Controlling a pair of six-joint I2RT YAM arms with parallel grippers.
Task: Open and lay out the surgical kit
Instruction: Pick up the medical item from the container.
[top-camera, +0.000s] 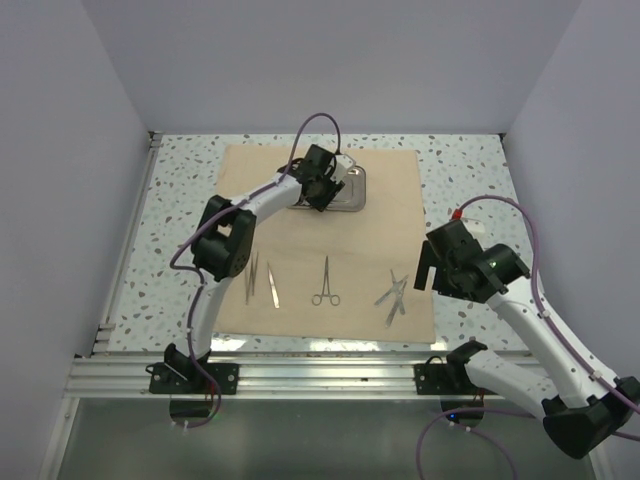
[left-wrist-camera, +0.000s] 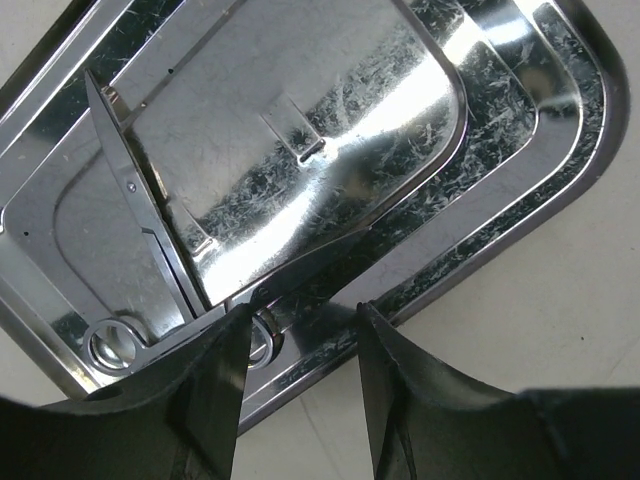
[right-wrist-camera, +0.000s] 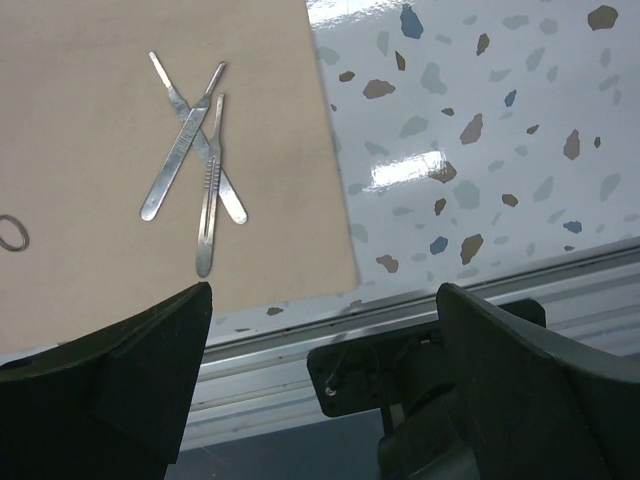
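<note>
A white tabletop speckled with grey, blue and brown flecks sits between plain pale walls; an aluminium rail runs along its near edge

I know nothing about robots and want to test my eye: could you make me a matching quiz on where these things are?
1 tray
2 forceps
3 crossed handles
4 right gripper

A near right corner of the cloth
B wide open, by the cloth's right edge
C cloth's far side, under the left gripper
D cloth's near middle

Pairs: 1-C, 2-D, 3-A, 4-B
</note>
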